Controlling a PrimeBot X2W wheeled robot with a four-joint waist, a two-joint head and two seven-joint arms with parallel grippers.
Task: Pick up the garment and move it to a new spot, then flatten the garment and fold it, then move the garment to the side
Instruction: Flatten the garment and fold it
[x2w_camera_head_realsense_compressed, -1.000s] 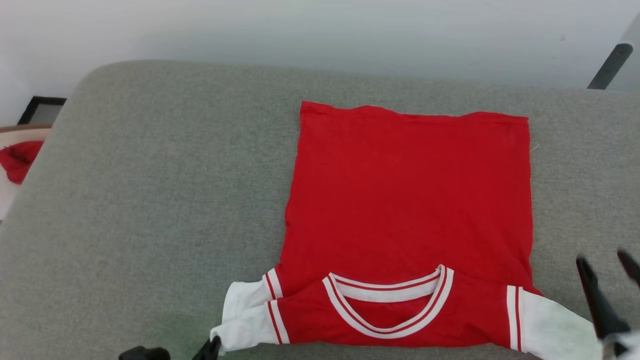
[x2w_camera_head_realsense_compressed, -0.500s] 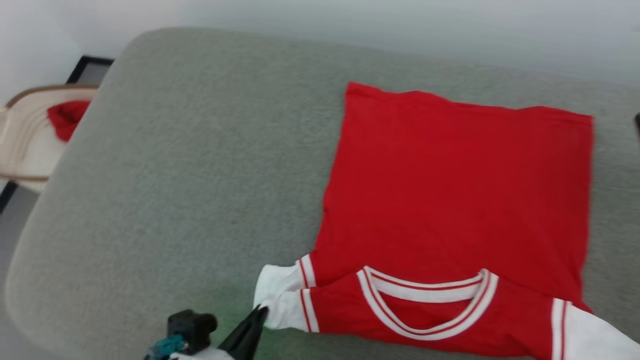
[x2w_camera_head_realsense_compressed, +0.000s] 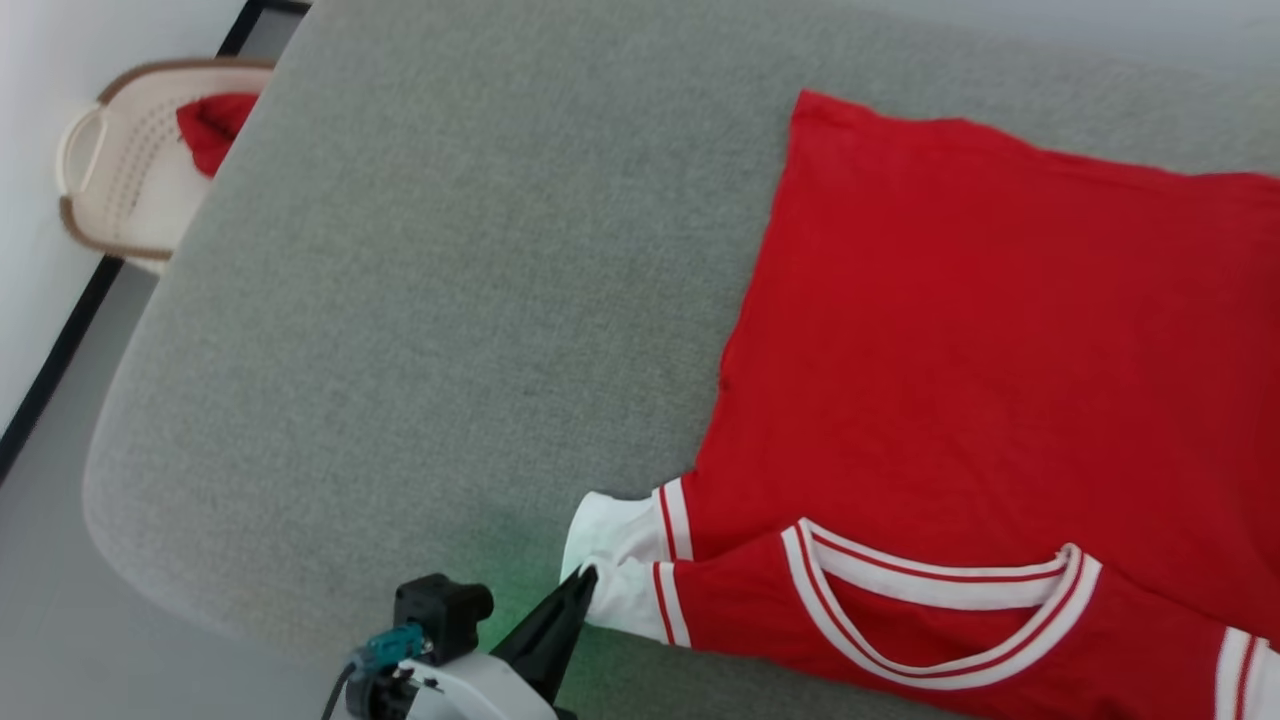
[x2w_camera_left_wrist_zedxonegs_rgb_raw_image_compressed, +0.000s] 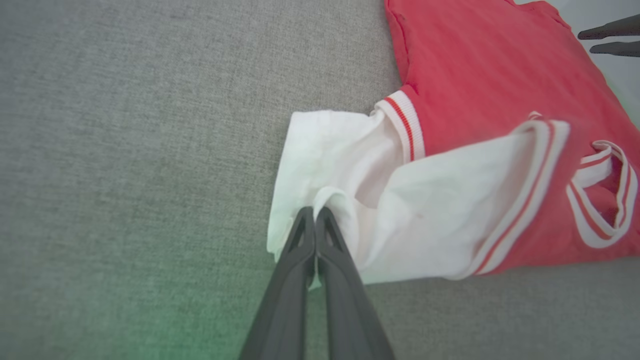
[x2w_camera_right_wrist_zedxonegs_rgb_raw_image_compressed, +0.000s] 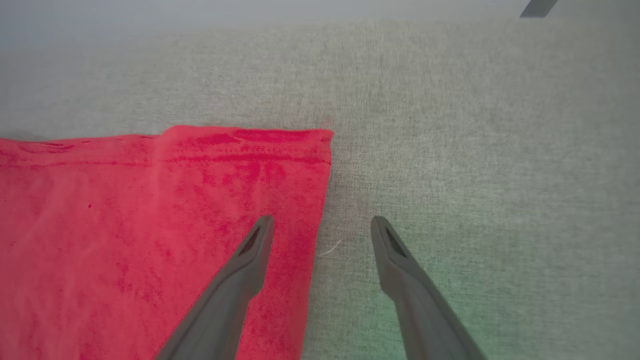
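Head view, garment (x2w_camera_head_realsense_compressed: 950, 330) cropped rightward — left end effector (x2w_camera_head_realsense_compressed: 588, 577) clamps sleeve (x2w_camera_left_wrist_zedxonegs_rgb_raw_image_compressed: 330, 160), right end effector (x2w_camera_right_wrist_zedxonegs_rgb_raw_image_compressed: 322, 220) spread, empty

Light soft, diffuse; shadows faint. Green cast on cushion (x2w_camera_head_realsense_compressed: 420, 300) low in all three views. Head view slightly soft. Right wrist view hazy at top; shirt (x2w_camera_left_wrist_zedxonegs_rgb_raw_image_compressed: 490, 90) blurred toward left wrist view's right edge.
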